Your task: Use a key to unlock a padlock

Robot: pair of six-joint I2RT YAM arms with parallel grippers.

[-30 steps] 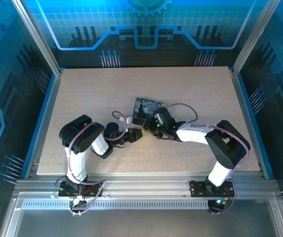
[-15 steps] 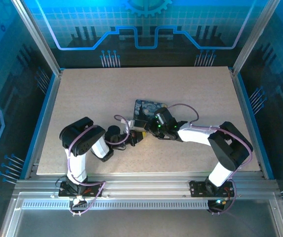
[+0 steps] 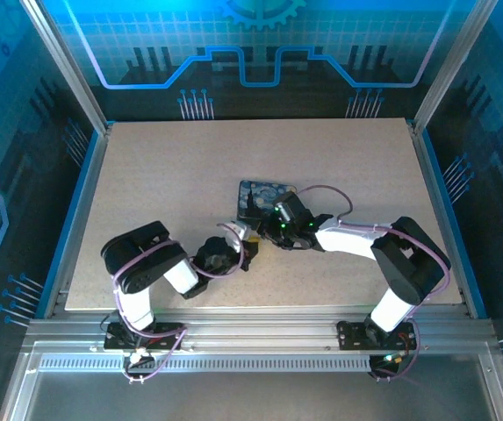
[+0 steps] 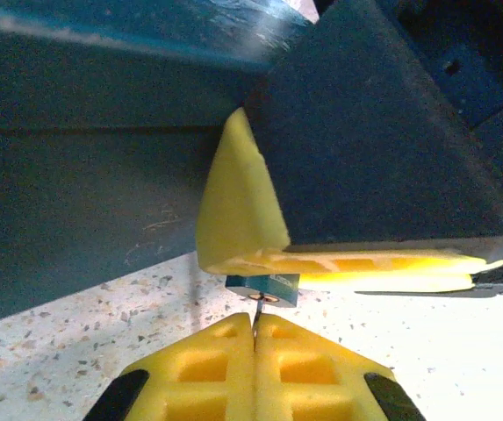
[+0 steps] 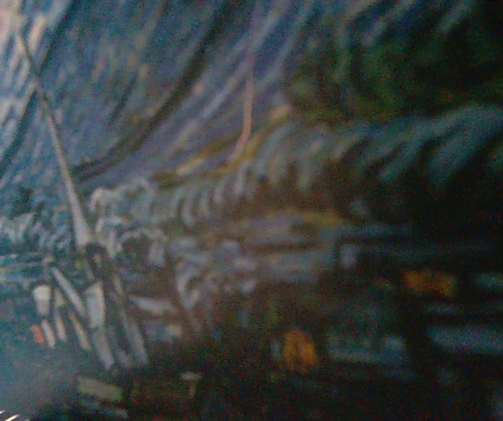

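Observation:
In the left wrist view my left gripper (image 4: 255, 329) has its yellow foam fingers (image 4: 207, 368) shut on the key (image 4: 256, 314), a thin dark blade standing upright between the pads. The key's tip meets the brass keyhole in the underside of the padlock (image 4: 263, 288), a tiny body that looks teal here. The padlock hangs just above the table, pinched under the yellow pads (image 4: 233, 206) of my right gripper (image 4: 260, 267). From above, the left gripper (image 3: 237, 253) and right gripper (image 3: 251, 233) meet tip to tip. The padlock's shackle is hidden.
A flat box (image 3: 264, 193) printed with a blue night-sky painting lies just behind the grippers; its print (image 5: 233, 175) is blurred and very close in the right wrist view. Purple cables (image 3: 326, 189) loop over the right wrist. The speckled table (image 3: 233, 158) extends bare beyond.
My left gripper has turned and closed, almost in place. The right arm has barely shifted.

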